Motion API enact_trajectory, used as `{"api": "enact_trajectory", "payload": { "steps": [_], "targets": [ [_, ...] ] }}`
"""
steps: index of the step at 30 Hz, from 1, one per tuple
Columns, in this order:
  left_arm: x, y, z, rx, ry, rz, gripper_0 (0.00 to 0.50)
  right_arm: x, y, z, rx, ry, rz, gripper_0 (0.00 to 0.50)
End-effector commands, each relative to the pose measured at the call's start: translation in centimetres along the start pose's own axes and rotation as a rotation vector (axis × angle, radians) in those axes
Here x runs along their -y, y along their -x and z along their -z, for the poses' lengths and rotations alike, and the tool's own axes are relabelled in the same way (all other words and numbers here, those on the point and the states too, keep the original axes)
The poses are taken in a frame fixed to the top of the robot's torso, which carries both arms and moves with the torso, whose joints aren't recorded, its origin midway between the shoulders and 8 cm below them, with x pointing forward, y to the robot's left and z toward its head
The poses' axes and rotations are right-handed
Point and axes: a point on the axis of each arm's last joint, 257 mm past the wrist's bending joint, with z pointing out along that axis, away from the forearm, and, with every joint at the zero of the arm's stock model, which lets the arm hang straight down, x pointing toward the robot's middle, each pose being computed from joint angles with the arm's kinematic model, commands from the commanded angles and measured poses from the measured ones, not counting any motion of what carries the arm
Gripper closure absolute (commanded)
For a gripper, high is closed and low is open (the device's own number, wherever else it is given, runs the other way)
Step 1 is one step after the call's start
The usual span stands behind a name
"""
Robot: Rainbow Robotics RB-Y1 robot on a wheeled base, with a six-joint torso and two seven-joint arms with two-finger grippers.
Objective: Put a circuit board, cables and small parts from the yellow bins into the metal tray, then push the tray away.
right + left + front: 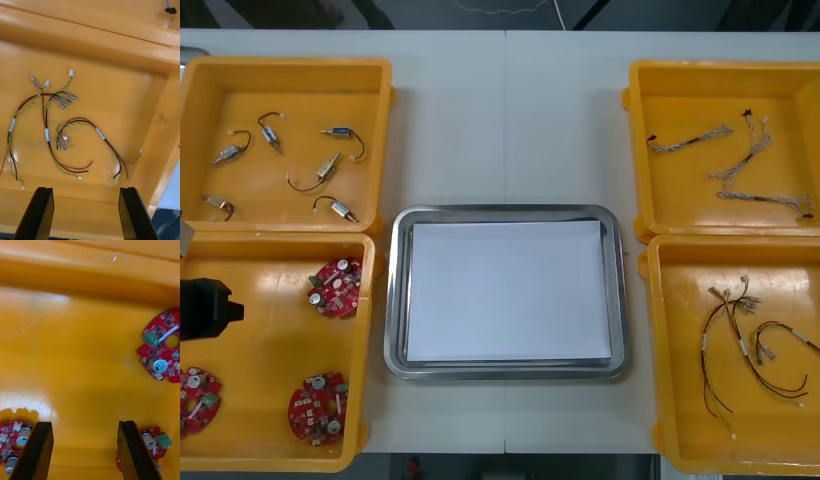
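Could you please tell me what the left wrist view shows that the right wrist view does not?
Left wrist view: three round red circuit boards on the floor of one yellow bin, near the left gripper. Right wrist view: tangled red and yellow cables in another yellow bin, beyond the right gripper. Shared: each gripper is open and empty over a bin floor.

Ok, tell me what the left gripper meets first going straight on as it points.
The left gripper would likely meet bare floor of the yellow bin, between the circuit boards; depth is unclear.
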Motion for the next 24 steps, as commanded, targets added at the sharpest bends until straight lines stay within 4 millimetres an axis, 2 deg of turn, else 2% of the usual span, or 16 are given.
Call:
{"api": "enact_trajectory", "payload": {
  "steps": [1,16,24],
  "targets": [
    [-2.3,-1.0,0.8,0.006,0.053,-0.106,0.0,1.6,-0.9,-0.2,-0.002,0.0,0.049,0.0],
    [-6.9,-4.2,-1.1,-0.005,0.129,0.002,0.0,2.8,-2.1,-4.6,-0.018,-0.017,0.377,0.0],
    [-7.2,-4.9,-2.4,-0.007,0.119,0.015,0.0,3.8,-2.8,-7.2,-0.011,0.001,0.438,0.0]
  ]
}}
